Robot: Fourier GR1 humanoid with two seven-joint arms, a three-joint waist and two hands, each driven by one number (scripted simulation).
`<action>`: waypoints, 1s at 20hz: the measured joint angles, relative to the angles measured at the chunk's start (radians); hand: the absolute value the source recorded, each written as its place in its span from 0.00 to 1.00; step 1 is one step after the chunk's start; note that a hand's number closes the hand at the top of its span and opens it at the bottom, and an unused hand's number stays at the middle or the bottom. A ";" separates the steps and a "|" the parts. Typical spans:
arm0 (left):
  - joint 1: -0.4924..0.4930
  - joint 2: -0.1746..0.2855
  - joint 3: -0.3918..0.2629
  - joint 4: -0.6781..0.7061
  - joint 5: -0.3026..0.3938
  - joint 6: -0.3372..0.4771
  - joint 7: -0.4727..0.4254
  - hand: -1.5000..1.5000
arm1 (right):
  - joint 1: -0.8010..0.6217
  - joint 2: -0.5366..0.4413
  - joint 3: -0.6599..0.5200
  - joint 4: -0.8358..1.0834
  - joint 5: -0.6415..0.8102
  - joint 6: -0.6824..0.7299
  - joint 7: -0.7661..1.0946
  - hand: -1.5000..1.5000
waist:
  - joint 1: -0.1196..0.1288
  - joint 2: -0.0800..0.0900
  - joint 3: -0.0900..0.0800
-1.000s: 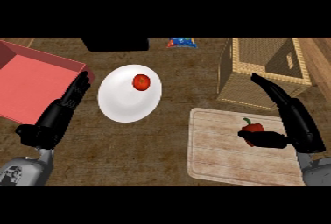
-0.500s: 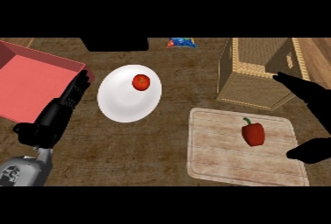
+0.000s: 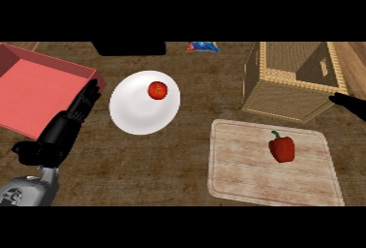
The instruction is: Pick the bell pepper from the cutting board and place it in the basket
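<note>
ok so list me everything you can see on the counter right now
bell pepper: 1, red with a green stem, lying on the cutting board
cutting board: 1, pale wood, lower right
basket: 1, tan wicker, upper right, behind the board
plate: 1, white, centre left
tomato: 1, red, on the plate's upper part
box: 1, red, open-topped, left edge
packet: 1, blue and red, top edge
dark object: 1, black, top edge, cannot tell what it is
counter: 1, brown wood
left hand: 1, black on a grey forearm, open, beside the box
right hand: 1, black, only a small part shows at the right edge by the basket
</note>
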 measured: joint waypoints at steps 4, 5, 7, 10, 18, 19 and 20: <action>0.002 -0.013 0.025 0.013 -0.008 -0.031 -0.010 0.50 | 0.064 0.037 -0.089 -0.024 0.018 0.053 -0.022 0.00 | 0.004 0.002 0.001; 0.005 -0.015 0.032 0.019 -0.012 -0.039 -0.020 0.50 | 0.080 0.059 -0.092 -0.027 0.045 0.054 -0.033 0.00 | 0.005 0.002 0.001; 0.005 -0.021 0.038 0.012 -0.020 -0.043 -0.011 0.50 | 0.103 0.101 -0.103 -0.002 0.090 0.051 -0.079 0.00 | 0.008 0.003 0.001; -0.001 -0.032 0.047 0.022 -0.031 -0.058 -0.010 0.50 | 0.105 0.169 -0.101 0.029 0.146 0.041 -0.110 0.00 | 0.011 0.004 0.001; -0.006 -0.052 0.079 0.033 -0.051 -0.093 -0.014 0.50 | 0.159 0.354 -0.029 0.168 0.389 -0.074 -0.308 0.00 | 0.015 0.005 0.002; -0.024 -0.055 0.085 0.055 -0.052 -0.101 -0.018 0.50 | 0.147 0.364 -0.030 0.208 0.409 -0.082 -0.336 0.00 | 0.015 0.005 0.002; -0.041 -0.057 0.093 0.066 -0.052 -0.106 -0.016 0.50 | 0.144 0.377 -0.029 0.238 0.435 -0.095 -0.367 0.00 | 0.015 0.006 0.001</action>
